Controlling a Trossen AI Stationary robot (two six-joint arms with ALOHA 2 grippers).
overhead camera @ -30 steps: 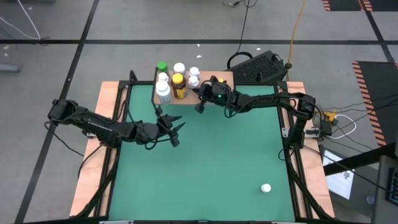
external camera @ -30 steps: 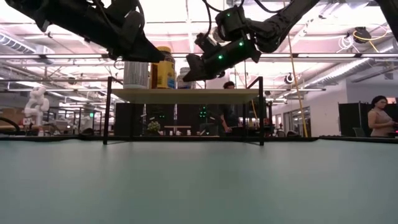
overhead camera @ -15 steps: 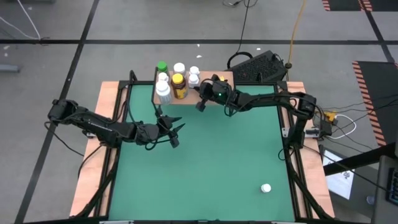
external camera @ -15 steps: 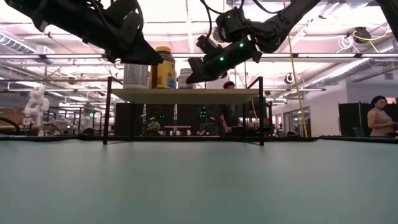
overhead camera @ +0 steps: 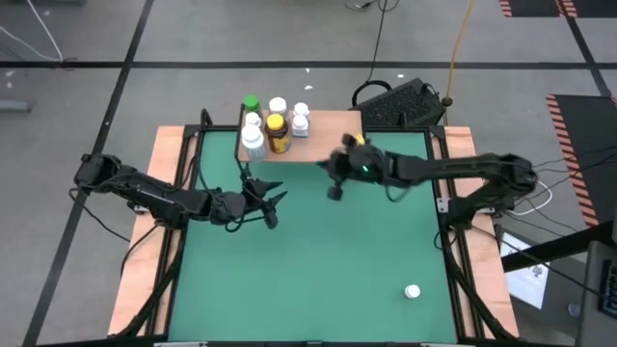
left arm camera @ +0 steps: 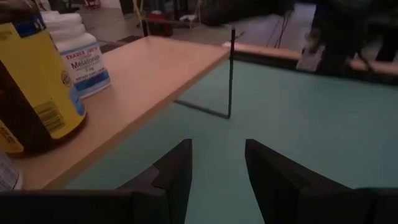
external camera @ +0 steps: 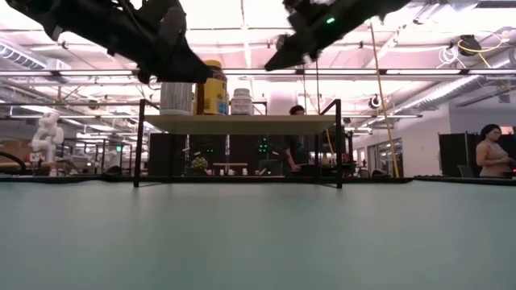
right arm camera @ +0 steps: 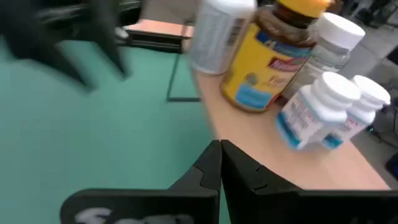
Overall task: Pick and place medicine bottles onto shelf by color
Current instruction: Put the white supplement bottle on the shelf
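**One bottle stranded far from the shelf, and crowded bottles at risk**

From the high view we see seven medicine bottles [overhead camera: 273, 123] bunched on the left end of the shelf [overhead camera: 333, 124], with the green-capped bottle [overhead camera: 252, 102] at the far corner and the amber bottle [overhead camera: 277, 133] in front. One white bottle [overhead camera: 413, 290] lies alone on the green mat [overhead camera: 318, 260], well apart from everything, near the right front corner. The right gripper [overhead camera: 335, 190] hangs over the mat just in front of the shelf, clenched on nothing. The left gripper [overhead camera: 271, 206] sits below the shelf's left end, its fingers parted and empty.

In the low view, both arms hang above the shelf's board [external camera: 239, 122]. We judge that any sweep at this height could clip the tall bottles and topple them (they stand close together).

The left wrist view shows the parted fingers [left arm camera: 173, 174] aimed past the shelf's edge, with the amber bottle [left arm camera: 34, 87] just beside it; a careless swing of that arm could knock it.

The right wrist view shows pinched fingertips [right arm camera: 208, 168] near the shelf's front edge, with small white bottles [right arm camera: 320, 109] close to the rear edge. We think a nudge there would push one off. The stray bottle is within easy reach of the right arm, and a round bottle standing upright may tip over if pinched off-centre.
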